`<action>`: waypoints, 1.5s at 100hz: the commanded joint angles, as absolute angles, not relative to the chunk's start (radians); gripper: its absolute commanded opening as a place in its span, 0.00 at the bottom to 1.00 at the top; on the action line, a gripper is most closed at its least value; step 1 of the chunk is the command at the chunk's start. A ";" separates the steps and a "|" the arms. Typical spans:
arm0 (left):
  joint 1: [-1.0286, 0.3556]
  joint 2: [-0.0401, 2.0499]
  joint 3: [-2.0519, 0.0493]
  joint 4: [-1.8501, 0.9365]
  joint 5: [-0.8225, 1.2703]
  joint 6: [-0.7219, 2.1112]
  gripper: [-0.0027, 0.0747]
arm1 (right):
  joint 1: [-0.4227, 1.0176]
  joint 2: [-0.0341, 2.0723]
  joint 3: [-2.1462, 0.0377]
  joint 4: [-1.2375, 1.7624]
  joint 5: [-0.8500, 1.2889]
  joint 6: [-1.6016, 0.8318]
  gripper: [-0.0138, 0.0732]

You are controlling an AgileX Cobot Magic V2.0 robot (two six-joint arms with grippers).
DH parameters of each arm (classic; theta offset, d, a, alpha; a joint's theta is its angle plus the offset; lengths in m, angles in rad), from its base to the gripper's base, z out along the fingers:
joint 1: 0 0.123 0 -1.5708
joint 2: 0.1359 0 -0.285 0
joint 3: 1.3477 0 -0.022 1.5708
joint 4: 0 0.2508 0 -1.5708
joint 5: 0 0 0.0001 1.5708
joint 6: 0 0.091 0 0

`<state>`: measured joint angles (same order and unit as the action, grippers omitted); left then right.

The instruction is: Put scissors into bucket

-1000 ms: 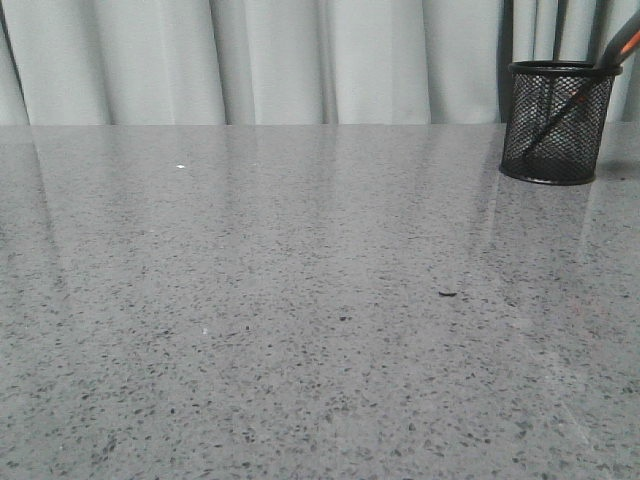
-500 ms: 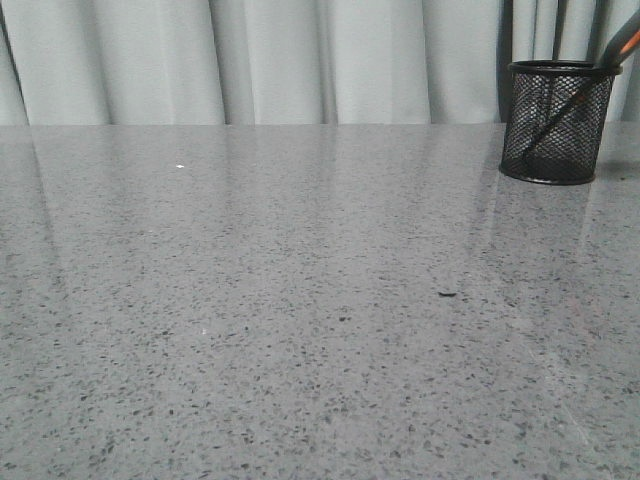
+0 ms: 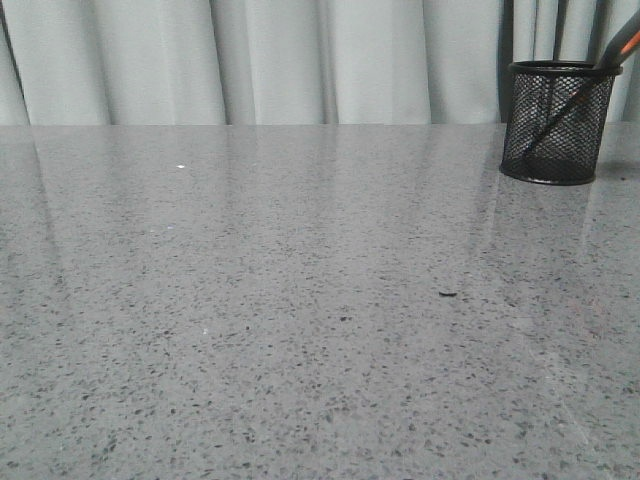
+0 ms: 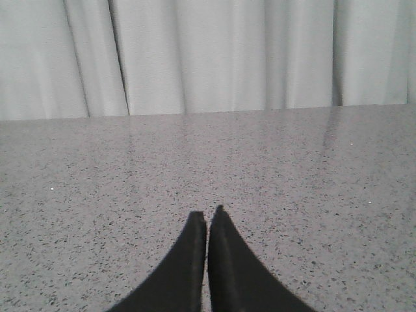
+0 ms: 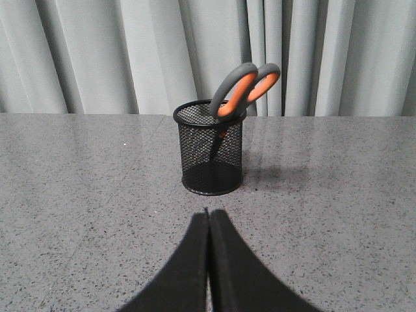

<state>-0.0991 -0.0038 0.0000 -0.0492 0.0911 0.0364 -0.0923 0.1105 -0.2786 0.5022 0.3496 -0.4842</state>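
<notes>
Orange-lined scissors (image 5: pixel 242 88) are standing blades-down inside the black mesh bucket (image 5: pixel 212 159), handles leaning over its rim. The right gripper (image 5: pixel 208 214) is sitting nearer, straight before the bucket, jaws clenched on nothing; the left gripper (image 4: pixel 207 213) is clenched too, over bare counter (image 3: pixel 300 300).

A speckled grey stone table (image 3: pixel 300 300) runs back to pale pleated curtains (image 3: pixel 280 60).

scissors (image 3: pixel 622 47) handles cut off by front view's edge, blades veiled behind bucket (image 3: pixel 558 122) mesh
</notes>
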 commanded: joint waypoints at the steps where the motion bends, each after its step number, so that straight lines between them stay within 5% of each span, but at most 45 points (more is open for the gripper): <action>1: -0.097 -0.030 0.017 -0.059 0.010 0.024 0.01 | -0.093 0.118 -0.306 0.512 0.282 -0.489 0.07; 92: -0.097 -0.030 0.017 -0.059 0.010 0.024 0.01 | -0.093 0.118 -0.304 0.467 0.282 -0.484 0.07; 110: -0.097 -0.030 0.017 -0.059 0.010 0.024 0.01 | -0.093 0.118 -0.253 0.061 0.269 -0.057 0.07; 150: -0.097 -0.030 0.017 -0.059 0.010 0.024 0.01 | -0.032 -0.029 -0.040 -0.026 0.153 -0.047 0.07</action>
<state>-0.0991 -0.0038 -0.0008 -0.0496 0.0911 0.0341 -0.0490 -0.0023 -0.0563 0.0000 0.2551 -0.0489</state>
